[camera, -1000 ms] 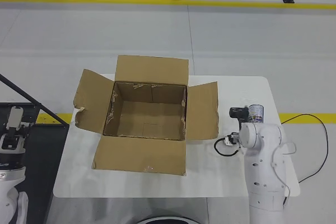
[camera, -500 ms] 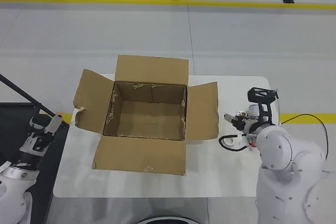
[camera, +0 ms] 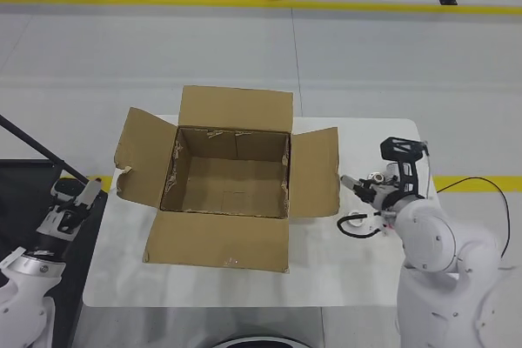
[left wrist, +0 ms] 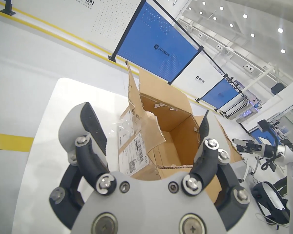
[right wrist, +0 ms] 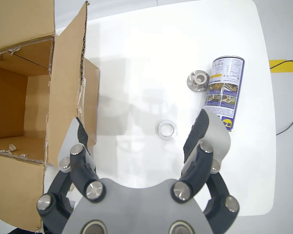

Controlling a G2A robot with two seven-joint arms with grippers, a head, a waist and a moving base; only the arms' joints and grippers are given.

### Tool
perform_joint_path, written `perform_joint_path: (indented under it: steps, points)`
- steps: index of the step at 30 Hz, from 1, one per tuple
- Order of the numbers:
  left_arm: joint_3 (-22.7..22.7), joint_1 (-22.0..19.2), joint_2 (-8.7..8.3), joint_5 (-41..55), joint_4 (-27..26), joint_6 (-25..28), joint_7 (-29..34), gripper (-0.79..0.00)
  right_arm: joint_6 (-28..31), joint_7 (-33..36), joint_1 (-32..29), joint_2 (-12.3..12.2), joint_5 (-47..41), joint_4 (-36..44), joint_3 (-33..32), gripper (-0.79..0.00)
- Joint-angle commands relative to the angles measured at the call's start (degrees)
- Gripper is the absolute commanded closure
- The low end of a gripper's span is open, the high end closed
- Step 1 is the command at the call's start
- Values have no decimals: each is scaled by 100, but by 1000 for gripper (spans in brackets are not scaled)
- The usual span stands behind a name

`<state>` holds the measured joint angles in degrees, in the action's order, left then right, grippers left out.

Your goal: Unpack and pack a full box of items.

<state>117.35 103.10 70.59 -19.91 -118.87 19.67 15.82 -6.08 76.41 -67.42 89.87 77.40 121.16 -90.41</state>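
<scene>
1. Surface [right wrist: 161, 49]: white, and it carries everything. My right hand [right wrist: 141, 120] hangs above it, fingers spread wide, holding nothing.
2. Box [camera: 217, 242]: all flaps are out and the inside looks bare, so I judge unpacking is done and packing is starting. It sits off the right hand's inner finger, with the near flap close to that fingertip. Watch that flap when swinging over.
3. Left hand [left wrist: 146, 113]: wide open and empty, off the far side of the box with the box mouth ahead of it. I'd leave it parked there.
4. Spray can [right wrist: 224, 91]: lying on its side past the right hand's outer finger, one end hidden behind that finger. It would roll, so grip it across the body.
5. Flanged metal hub [right wrist: 197, 82]: ahead of the hand, right beside the can. I can't tell if they touch.
6. Ring [right wrist: 167, 129]: lying flat, nearest to the hand, just ahead and between the finger lines, closer to the outer one. It's probably the next pick. Shift slightly toward the outer finger, come straight down and close across the rim. It's low and smooth, so it may slip.
</scene>
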Motion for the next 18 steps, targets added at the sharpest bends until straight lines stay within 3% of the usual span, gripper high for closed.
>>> perform_joint_path:
  steps: [1, 11, 18]
  points:
    - [-39, -4, 1, -22, -1, 2, -18, -785, 61, -118, -67, -7, -451, 5, -107, -785]
    - [-117, 69, -4, -53, -5, 149, 21, -785, 667, -1181, -1216, -61, -2067, 479, -283, -785]
    - [-74, 26, -14, -9, -7, 169, 2, -785, 811, -1954, -1720, -100, -1832, 370, 231, -785]
